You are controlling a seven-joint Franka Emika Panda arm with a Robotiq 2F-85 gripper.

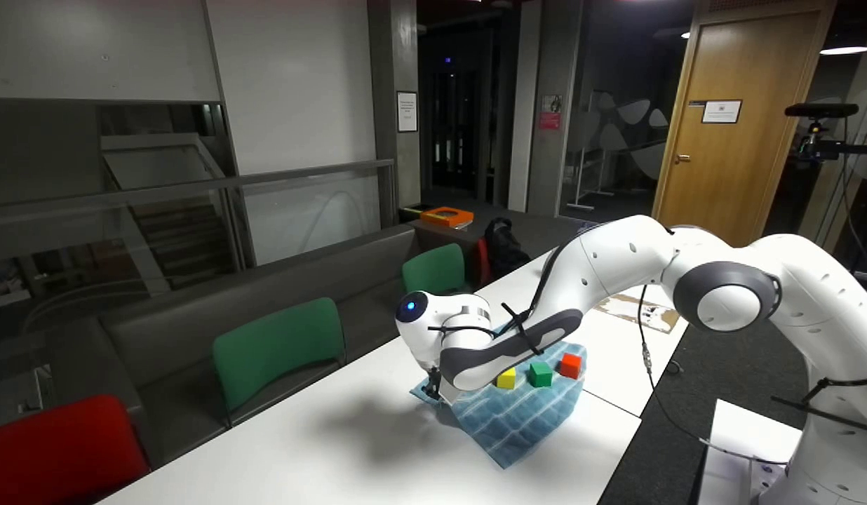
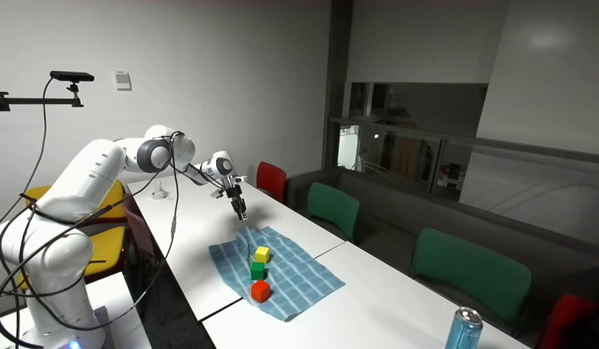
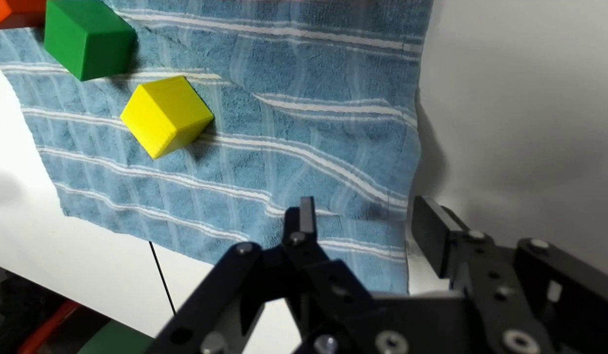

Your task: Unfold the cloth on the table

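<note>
In the wrist view I have the fingers [image 3: 434,236] spread apart, lined up across the right edge of the cloth [image 3: 264,123], presumably to pinch it. It lies rumpled on the bench [image 2: 391,300], three blocks [image 2: 257,271] atop, perhaps weighing it down.

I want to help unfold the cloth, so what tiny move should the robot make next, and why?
I'd probably ease the fingers down a little toward the edge of the wrinkled cloth, ready to pinch it. They stand apart, and in the wrist view that edge shows between them; an exterior view shows a gap between fingers and cloth.
</note>
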